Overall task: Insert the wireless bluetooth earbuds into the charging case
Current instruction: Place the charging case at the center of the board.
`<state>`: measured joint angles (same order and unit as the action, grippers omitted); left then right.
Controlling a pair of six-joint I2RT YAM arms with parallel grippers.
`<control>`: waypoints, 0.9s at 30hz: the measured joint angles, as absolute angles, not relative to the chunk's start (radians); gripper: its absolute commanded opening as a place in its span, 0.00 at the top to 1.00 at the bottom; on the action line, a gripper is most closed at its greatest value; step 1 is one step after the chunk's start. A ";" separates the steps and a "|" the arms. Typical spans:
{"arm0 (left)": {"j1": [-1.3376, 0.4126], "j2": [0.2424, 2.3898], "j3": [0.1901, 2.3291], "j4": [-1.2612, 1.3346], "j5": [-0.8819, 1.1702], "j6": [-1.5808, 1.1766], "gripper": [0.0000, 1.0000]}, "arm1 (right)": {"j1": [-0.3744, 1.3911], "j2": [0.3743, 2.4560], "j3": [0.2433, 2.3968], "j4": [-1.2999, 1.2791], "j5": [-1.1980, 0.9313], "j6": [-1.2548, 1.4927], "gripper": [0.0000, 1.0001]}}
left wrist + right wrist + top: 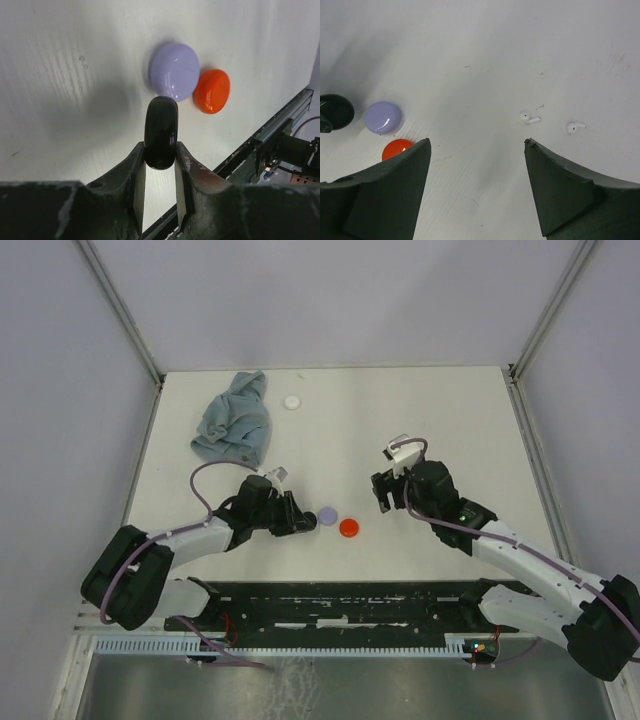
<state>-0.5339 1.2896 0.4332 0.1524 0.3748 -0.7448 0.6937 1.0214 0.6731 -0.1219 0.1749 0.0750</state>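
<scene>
The left claw [160,152] is shut tight on a black round case [161,125] and holds it up on its edge. Just past it, a lavender round case [175,71] and a red round case [212,91] lie close together on the white surface [470,50]. The right claw [477,145] is wide open and holds nothing. A white earbud [529,118] lies on the surface just past one of its fingers. A second white earbud [574,127] lies near it.

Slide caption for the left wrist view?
Left jaws shut on a black disc, lavender disc and red disc beyond.
</scene>
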 measured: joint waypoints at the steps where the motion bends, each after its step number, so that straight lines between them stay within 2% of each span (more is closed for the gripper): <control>1: -0.540 1.315 0.439 0.142 0.371 -0.748 0.81 | 0.694 1.016 0.667 -0.113 0.189 0.075 0.16; 7: -0.599 1.438 0.508 0.101 0.355 -0.755 0.73 | 0.694 0.992 0.637 -0.078 0.233 0.082 0.16; 13: -0.636 1.487 0.574 0.086 0.324 -0.755 0.56 | 0.694 0.937 0.619 -0.067 0.252 0.084 0.15; 18: -0.639 1.490 0.615 0.004 0.255 -0.751 0.46 | 0.694 0.913 0.617 -0.063 0.268 0.088 0.14; 22: -0.639 1.480 0.644 -0.064 0.187 -0.735 0.31 | 0.694 0.913 0.613 -0.064 0.273 0.091 0.14; 27: -0.621 1.449 0.685 -0.181 0.068 -0.688 0.21 | 0.694 0.895 0.601 -0.067 0.289 0.094 0.12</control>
<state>-0.6209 1.4490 0.6849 -0.1806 0.0685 -0.6880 0.6937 0.8948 0.6014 -0.0673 0.2890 0.0937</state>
